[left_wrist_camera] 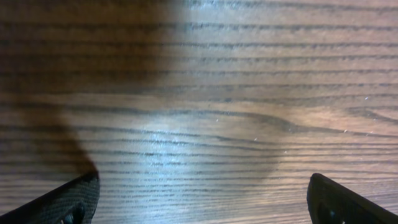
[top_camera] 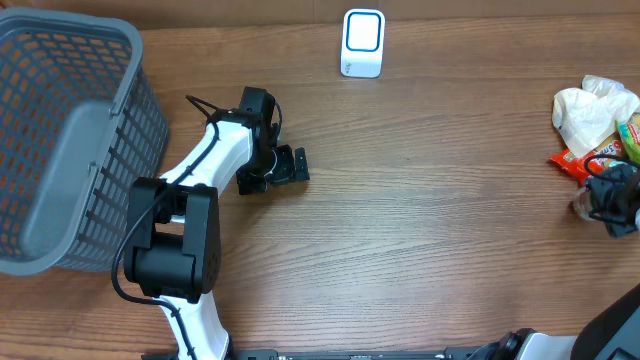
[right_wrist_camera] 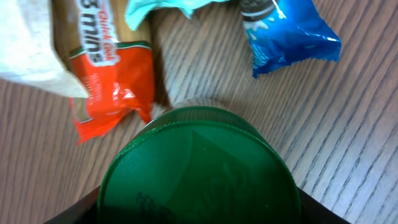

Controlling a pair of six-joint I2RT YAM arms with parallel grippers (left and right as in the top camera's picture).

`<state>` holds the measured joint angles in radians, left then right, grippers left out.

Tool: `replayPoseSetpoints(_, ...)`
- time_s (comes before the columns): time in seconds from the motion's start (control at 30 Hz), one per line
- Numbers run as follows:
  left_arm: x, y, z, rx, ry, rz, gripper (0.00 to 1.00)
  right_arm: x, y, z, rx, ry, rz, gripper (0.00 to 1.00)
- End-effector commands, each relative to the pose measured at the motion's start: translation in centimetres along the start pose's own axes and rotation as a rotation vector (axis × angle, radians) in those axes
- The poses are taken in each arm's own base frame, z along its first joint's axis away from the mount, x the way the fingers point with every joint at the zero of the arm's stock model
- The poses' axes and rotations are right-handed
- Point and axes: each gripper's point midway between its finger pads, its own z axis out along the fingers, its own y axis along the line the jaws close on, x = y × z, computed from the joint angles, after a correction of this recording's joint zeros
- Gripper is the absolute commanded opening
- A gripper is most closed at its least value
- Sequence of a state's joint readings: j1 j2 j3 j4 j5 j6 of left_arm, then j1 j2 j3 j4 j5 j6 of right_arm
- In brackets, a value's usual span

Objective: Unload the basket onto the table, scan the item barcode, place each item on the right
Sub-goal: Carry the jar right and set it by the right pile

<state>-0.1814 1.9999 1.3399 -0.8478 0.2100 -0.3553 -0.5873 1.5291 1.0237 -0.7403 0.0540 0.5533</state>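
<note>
Orange packet (right_wrist_camera: 115, 87), right wrist view: large white "3 mins"; beside it a smaller line starting "Quick", second word unclear. Fine print lower on the same packet too small to read.
Blue packet (right_wrist_camera: 292, 37): dark-and-white logo cut off at top edge, unreadable.
Green lid (right_wrist_camera: 199, 168): faint raised marks, illegible.

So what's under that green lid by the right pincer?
The green lid covers whatever it caps, so that part is mostly hidden. Past its rim a bit of a clear container is visible, with an orange packet just beyond it.
</note>
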Motion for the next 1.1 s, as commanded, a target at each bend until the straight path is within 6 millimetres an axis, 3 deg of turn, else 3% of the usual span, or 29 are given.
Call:
replayPoseSetpoints(0.0, 1.5, 0.6, 1.5, -0.003, 0.071, 0.0, 1.0, -1.1, 0.3, -0.5, -0.027, -0.04, 0.036, 0.12)
replayPoseSetpoints(0.37, 1.7, 0.4, 1.5, 0.001, 0.077, 0.004, 1.0, -2.7, -1.3, -0.6, 0.047, -0.114, 0.107, 0.17)
replayPoseSetpoints(0.7, 1.7, 0.3, 1.5, 0.001, 0.077, 0.007, 1.0, -2.8, -1.4, -0.6, 0.046, -0.117, 0.115, 0.22)
replayPoseSetpoints(0.73, 1.7, 0.3, 1.5, 0.001, 0.077, 0.007, 1.0, -2.8, -1.4, -0.6, 0.046, -0.117, 0.115, 0.27)
replayPoseSetpoints(0.83, 1.7, 0.3, 1.5, 0.001, 0.077, 0.007, 1.0, -2.8, -1.5, -0.6, 0.047, -0.116, 0.115, 0.63)
replayPoseSetpoints(1.07, 1.7, 0.3, 1.5, 0.001, 0.077, 0.007, 1.0, -2.7, -1.5, -0.6, 0.047, -0.114, 0.14, 0.91)
